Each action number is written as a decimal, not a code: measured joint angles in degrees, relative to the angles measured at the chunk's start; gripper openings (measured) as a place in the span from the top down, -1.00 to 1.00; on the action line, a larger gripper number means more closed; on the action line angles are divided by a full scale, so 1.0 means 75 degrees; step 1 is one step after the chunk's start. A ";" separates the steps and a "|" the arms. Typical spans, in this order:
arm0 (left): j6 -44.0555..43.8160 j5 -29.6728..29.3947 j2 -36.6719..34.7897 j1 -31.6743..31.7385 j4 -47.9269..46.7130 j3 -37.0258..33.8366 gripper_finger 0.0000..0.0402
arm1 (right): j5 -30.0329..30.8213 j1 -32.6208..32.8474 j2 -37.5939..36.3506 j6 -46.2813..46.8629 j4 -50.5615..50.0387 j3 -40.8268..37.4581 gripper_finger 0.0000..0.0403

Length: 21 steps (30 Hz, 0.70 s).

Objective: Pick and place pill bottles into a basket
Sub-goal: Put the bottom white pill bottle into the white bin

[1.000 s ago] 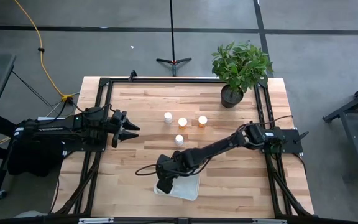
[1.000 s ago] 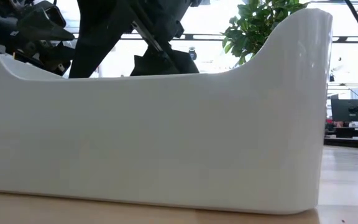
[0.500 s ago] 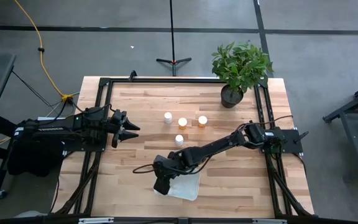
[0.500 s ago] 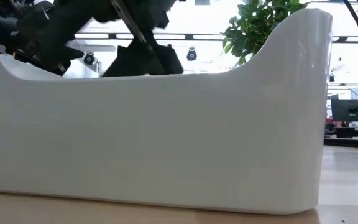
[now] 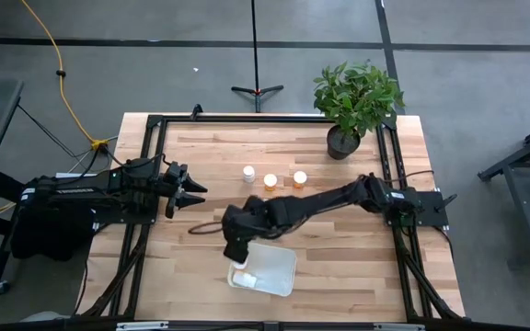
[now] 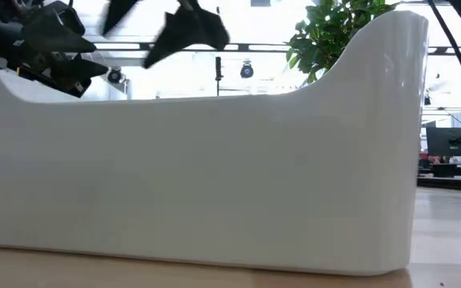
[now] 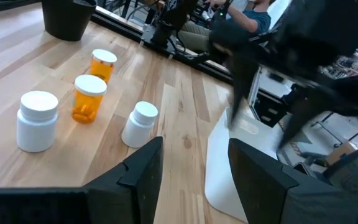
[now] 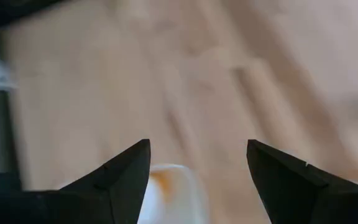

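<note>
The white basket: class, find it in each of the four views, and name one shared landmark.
High view: basket, lower centre.
Low view: its wall fills the picture.
Left wrist view: rim beside the pill bottles.
Right wrist view: too blurred to tell.
Landmark: potted plant, in the first three.

Hidden, cropped and blurred parts

From table height the shallow white rounded tray (image 6: 214, 176) fills the picture, its left end cut by the edge and its inside hidden behind its near wall; the right arm's dark two-finger gripper (image 6: 174, 28) above it is a motion-smeared shape; in the right wrist view the wooden table (image 8: 185, 81) is blurred and a pale, orange-tinged patch between the spread fingers is too soft to name; from overhead the right arm covers a fourth small white-capped bottle (image 7: 140, 124), which is visible only in the left wrist view.
</note>
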 joint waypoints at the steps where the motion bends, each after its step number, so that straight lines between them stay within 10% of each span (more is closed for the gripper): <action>1: 0.0006 0.0000 -0.0001 0.0000 0.0000 0.0000 -0.08 | 0.0099 -0.0078 0.0000 -0.0003 -0.0344 0.0091 -0.28; 21: -0.0146 -0.0012 -0.0002 0.0000 0.0000 0.0000 -0.08 | -0.0613 -0.1746 0.0002 -0.0646 -0.3155 0.0284 -0.28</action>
